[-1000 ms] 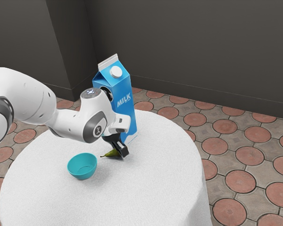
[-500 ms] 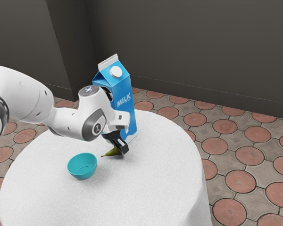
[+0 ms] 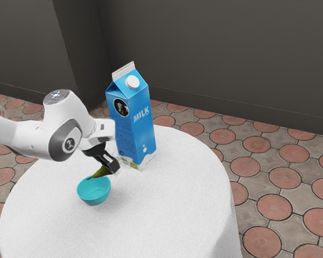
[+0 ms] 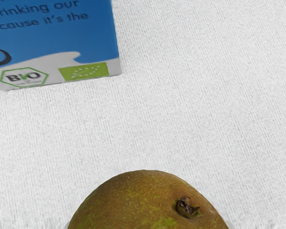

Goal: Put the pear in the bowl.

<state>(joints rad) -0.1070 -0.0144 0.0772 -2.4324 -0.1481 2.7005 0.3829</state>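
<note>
The end effector (image 3: pixel 111 166) has its two black fingers closed on the green-brown pear (image 3: pixel 101 171) and holds it up off the desk (image 3: pixel 167 220), which is round and has a white cloth on it. The pear is tilted. Its fat end is by the fingers, and its thin end points down to about 8 o'clock in the exterior view, at the rim of the round teal bowl (image 3: pixel 94 192). I can't tell if the pear touches the rim. The bowl stands upright on the cloth.

The tall blue and white milk carton (image 3: pixel 133 121) stands at about 2 o'clock from the bowl, near the end effector. The white robot arm (image 3: pixel 70 129) comes in from 9 o'clock. The wrist view shows the pear's bottom with a little dark spot (image 4: pixel 186 207), and the carton's green label (image 4: pixel 83 72).
</note>
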